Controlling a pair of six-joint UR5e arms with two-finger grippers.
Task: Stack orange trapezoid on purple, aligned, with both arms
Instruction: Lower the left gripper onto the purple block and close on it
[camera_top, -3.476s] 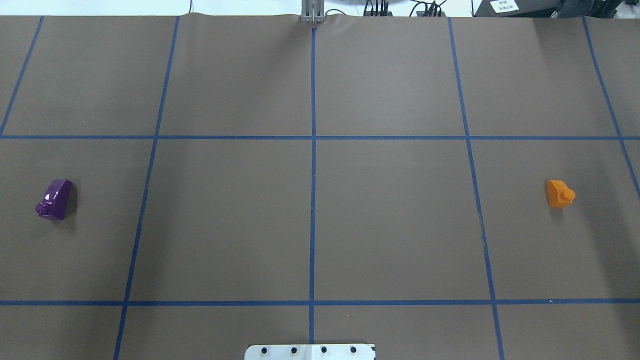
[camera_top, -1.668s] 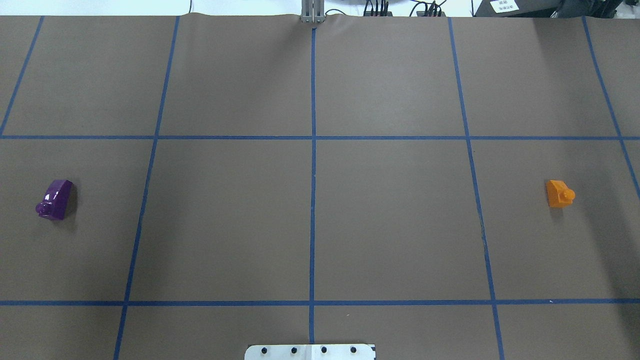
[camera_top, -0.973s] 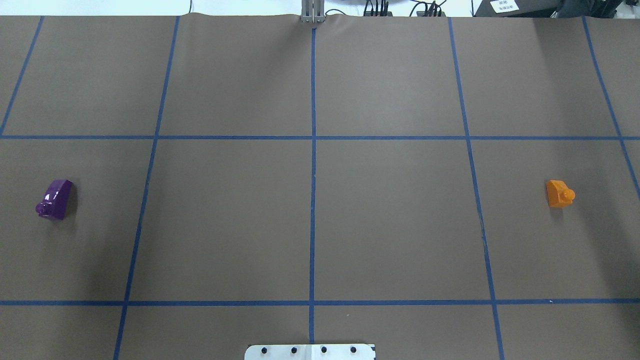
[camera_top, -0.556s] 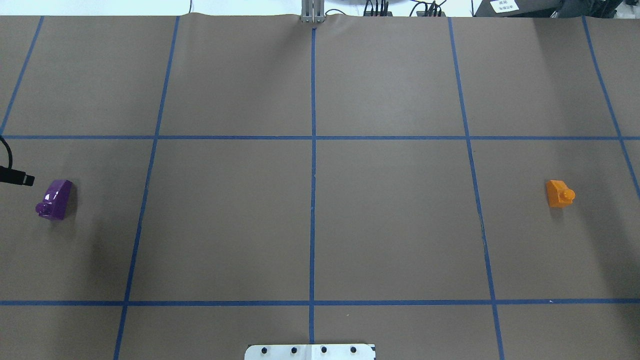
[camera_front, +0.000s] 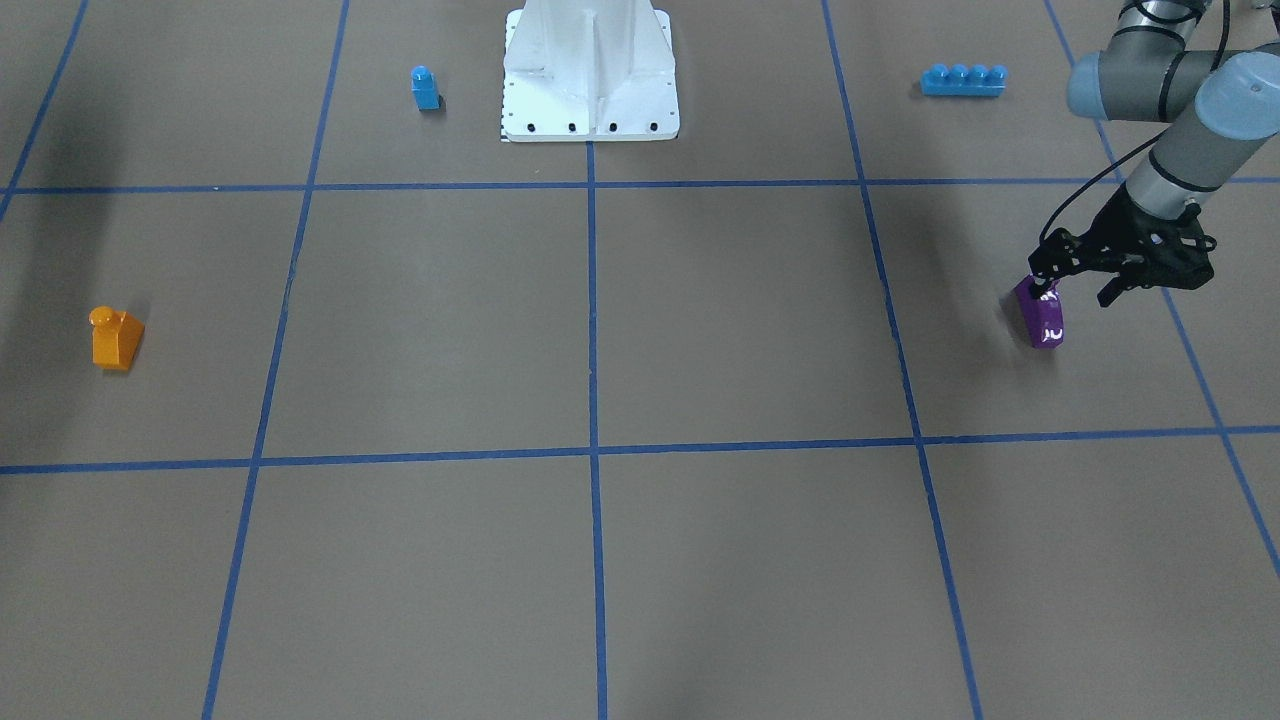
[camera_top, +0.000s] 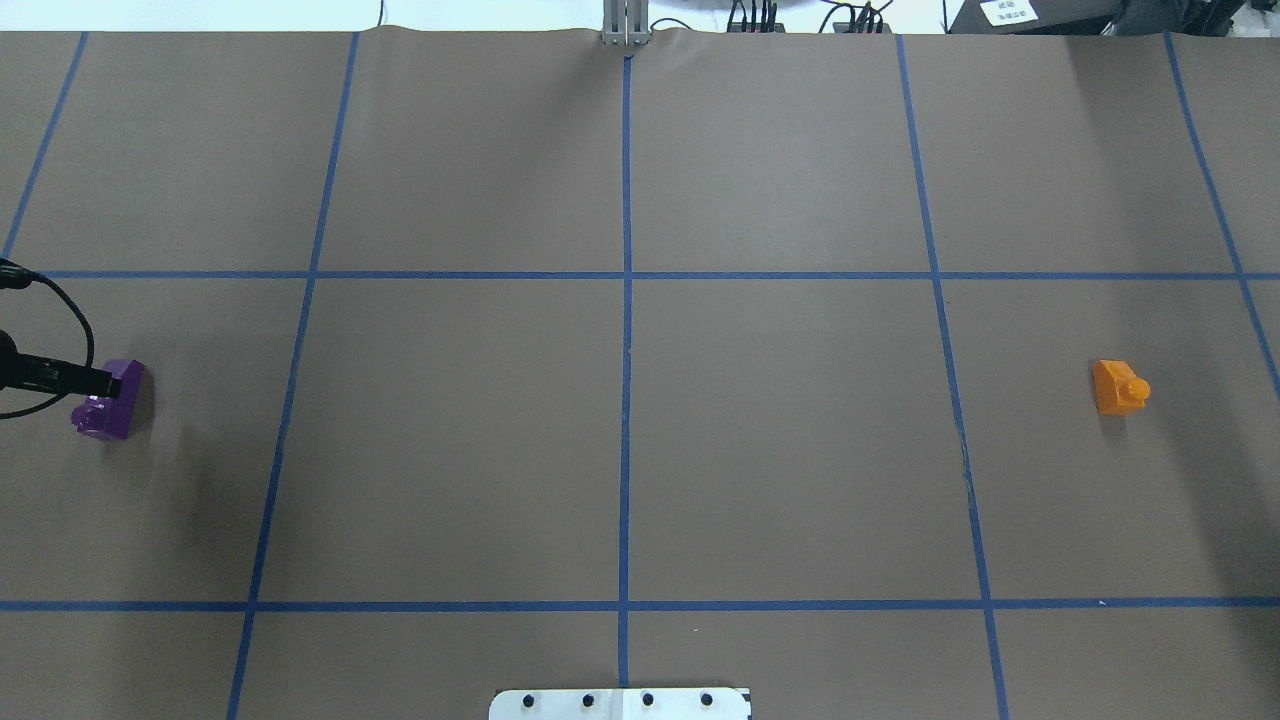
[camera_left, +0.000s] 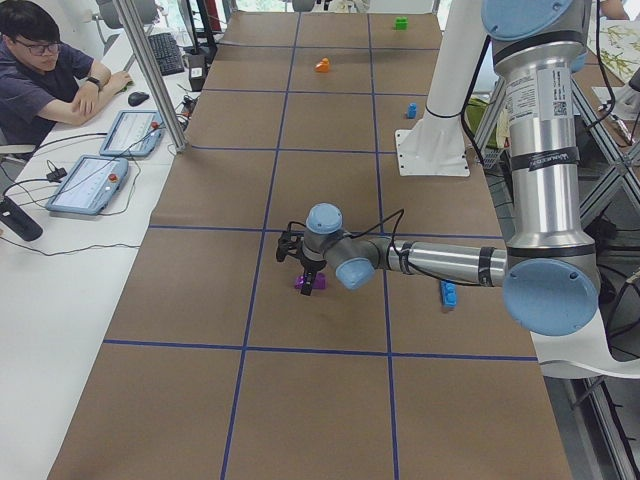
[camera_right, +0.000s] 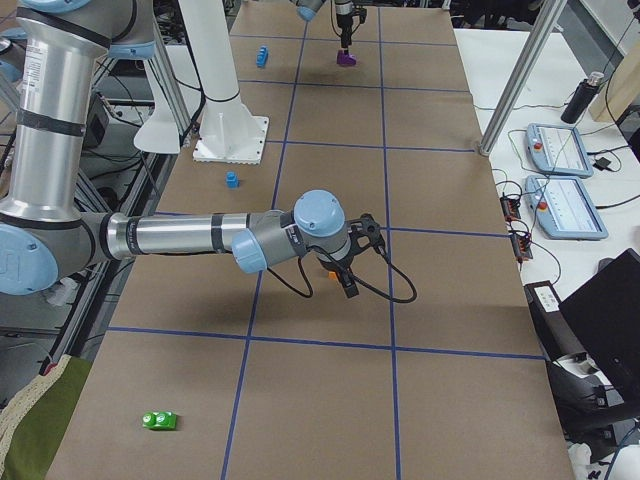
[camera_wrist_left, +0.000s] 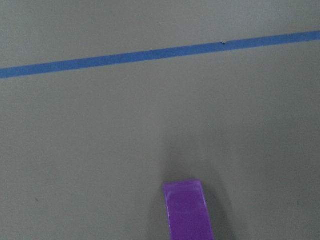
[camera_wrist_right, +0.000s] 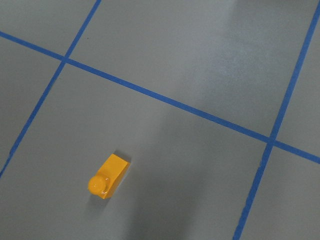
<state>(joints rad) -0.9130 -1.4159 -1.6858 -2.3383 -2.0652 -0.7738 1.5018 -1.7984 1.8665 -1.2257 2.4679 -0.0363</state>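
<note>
Brown worktop (camera_front: 700, 320), blue tape grid (camera_front: 592, 300); purple brick (camera_front: 1040, 320) lies at robot's left end, left tool (camera_front: 1072, 289) spread open just over it, gripping nothing; orange trapezoid (camera_front: 116, 341) lies far right, right tool (camera_right: 344, 274) hovers there, also spread open.

Two glossy sloped bricks, well apart.
The orange trapezoid (camera_top: 1118, 388) stands stud-up on the right; the purple (camera_top: 108, 410), far left, seems upright too.

The white label (camera_top: 1008, 10) seems printed but too small to read.
</note>
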